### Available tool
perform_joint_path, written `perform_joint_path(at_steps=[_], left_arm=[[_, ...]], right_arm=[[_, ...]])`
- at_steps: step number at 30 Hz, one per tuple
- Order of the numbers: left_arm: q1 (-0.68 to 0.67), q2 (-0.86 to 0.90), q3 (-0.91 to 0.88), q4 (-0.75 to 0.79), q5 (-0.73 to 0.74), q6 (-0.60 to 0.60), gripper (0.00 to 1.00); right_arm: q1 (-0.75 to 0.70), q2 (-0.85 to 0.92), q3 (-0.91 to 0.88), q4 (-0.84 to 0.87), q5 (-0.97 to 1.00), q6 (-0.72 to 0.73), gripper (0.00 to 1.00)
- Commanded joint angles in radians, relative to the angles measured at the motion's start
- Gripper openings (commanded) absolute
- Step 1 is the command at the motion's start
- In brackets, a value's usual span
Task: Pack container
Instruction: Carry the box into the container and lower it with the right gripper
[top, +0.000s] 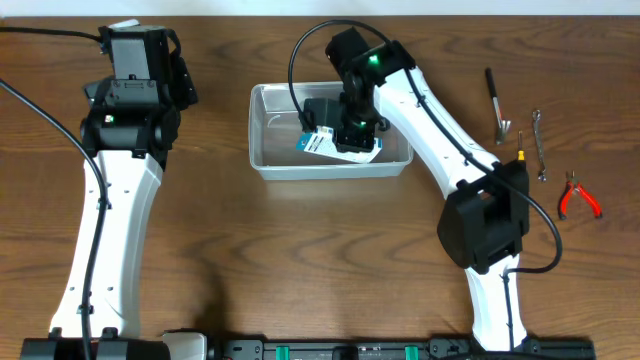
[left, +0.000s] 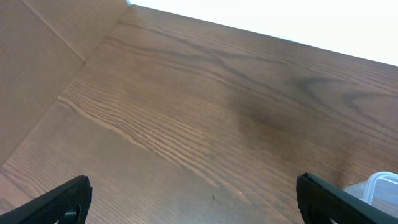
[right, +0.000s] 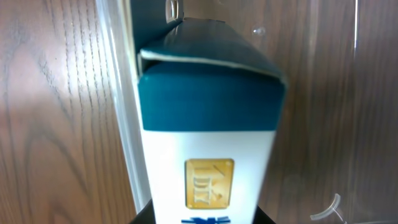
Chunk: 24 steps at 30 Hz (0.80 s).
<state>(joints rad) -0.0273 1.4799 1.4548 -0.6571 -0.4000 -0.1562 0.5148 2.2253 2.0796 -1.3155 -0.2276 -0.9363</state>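
The clear plastic container (top: 275, 130) stands at the table's centre back. My right gripper (top: 345, 135) is over the container's right half and is shut on a small blue-and-white box (top: 322, 143). In the right wrist view the box (right: 208, 124) fills the middle, with a gold label, and the container's wall (right: 118, 93) shows beside it. My left gripper (left: 193, 199) is open and empty above bare table, at the far left in the overhead view (top: 135, 75). A corner of the container (left: 379, 186) shows at the lower right of the left wrist view.
To the right of the container lie a black-handled tool (top: 497, 100), a small spanner (top: 539, 145), a screwdriver with a yellow band (top: 520, 155) and red-handled pliers (top: 578, 196).
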Motion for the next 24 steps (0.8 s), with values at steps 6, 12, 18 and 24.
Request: perform_joint_path(at_steps=[6,12,18,24], left_arm=[[0.005,0.003,0.009,0.000,-0.020,0.006,0.98],[0.005,0.003,0.009,0.001,-0.020,0.006,0.98],[0.005,0.003,0.009,0.001,-0.020,0.006,0.98],[0.005,0.003,0.009,0.001,-0.020,0.006,0.98]], right_arm=[[0.008,0.001,0.000,0.016,-0.009,-0.018,0.01],[0.008,0.002,-0.027,0.020,-0.010,-0.018,0.01],[0.008,0.002,-0.094,0.047,-0.010,-0.018,0.01],[0.010,0.002,-0.129,0.064,-0.010,-0.018,0.04]])
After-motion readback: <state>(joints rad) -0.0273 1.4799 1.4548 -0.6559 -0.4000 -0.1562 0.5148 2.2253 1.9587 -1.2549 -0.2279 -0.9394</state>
